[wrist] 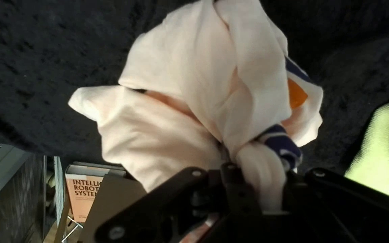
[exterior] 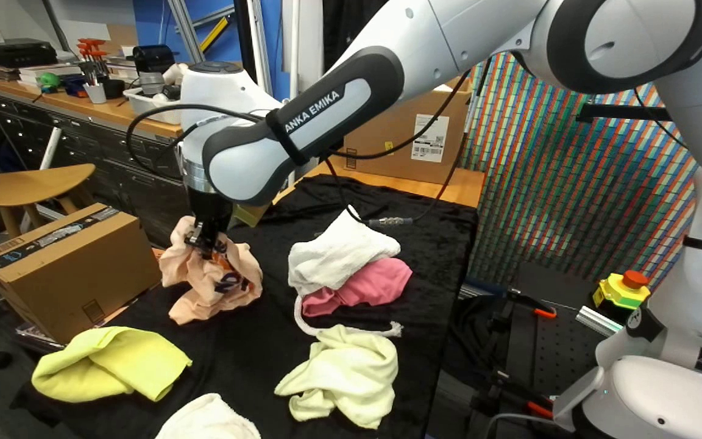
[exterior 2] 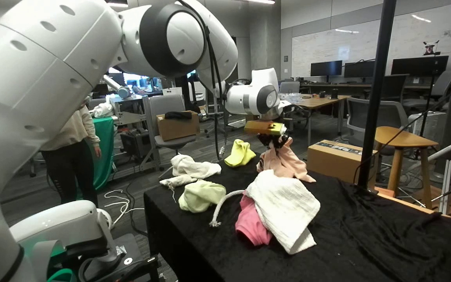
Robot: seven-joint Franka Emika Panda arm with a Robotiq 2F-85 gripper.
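Gripper [wrist: 261, 173] jaws clamped on a bunched fold of peach cloth [wrist: 187, 77]; bulk directly below them, no clear long axis (too crumpled). In an exterior view: cardboard box [exterior: 77, 280] to its left, white towel [exterior: 342, 250] right.

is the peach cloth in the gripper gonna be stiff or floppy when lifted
Likely floppy: the peach cloth drapes in loose folds. Probably light for its size, since it looks like thin fabric in the wrist view. Slipping seems unlikely, as a bunched part sits pinched in the gripper.
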